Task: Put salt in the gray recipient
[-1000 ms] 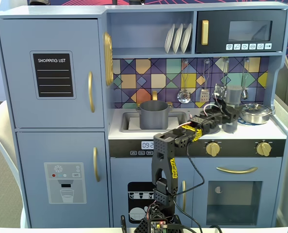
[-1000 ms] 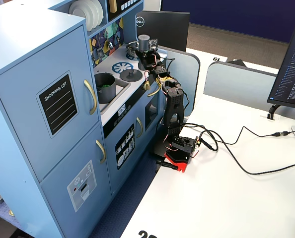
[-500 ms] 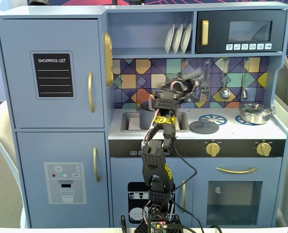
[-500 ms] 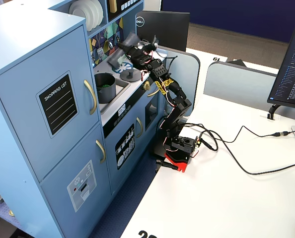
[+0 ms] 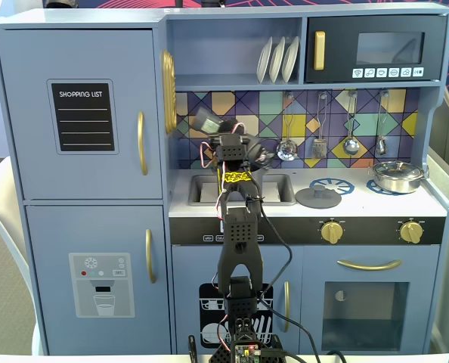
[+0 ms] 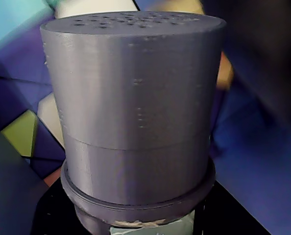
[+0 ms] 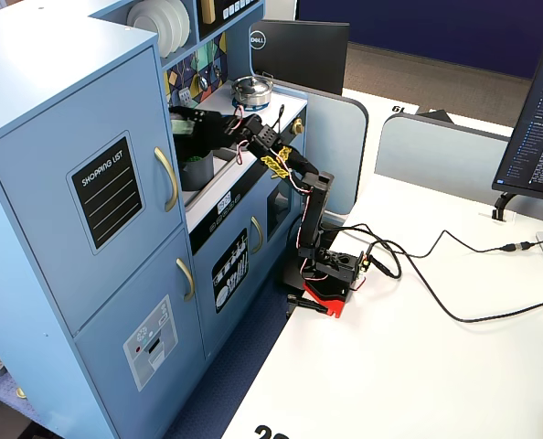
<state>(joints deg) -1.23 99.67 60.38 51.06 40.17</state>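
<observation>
The tool (image 7: 185, 125) grips the salt shaker (image 6: 135, 107) above the gray pot (image 7: 196, 170) in the sink (perforated top fills the wrist view). Tip it fully over the pot's mouth, then shake gently.

**Colours and patterns at the toy kitchen**

Tall ribbed cylindrical salt shaker (image 6: 135, 112): uniform dull purple-gray in the wrist view, perforated top same tone, pale green label edge at the bottom. Wooden play-kitchen cabinet (image 5: 81, 113): powder blue, gold door handles. Backsplash panel (image 5: 376, 110): geometric tiles in yellow, teal, purple, orange. Black shopping-list board (image 5: 82, 117) with white lettering and lines. Flat round lid (image 5: 318, 197): dark gray. Shiny steel pan (image 5: 397, 176): silver. Robot arm (image 5: 238, 242): black, yellow tape band, red base in a fixed view.
</observation>
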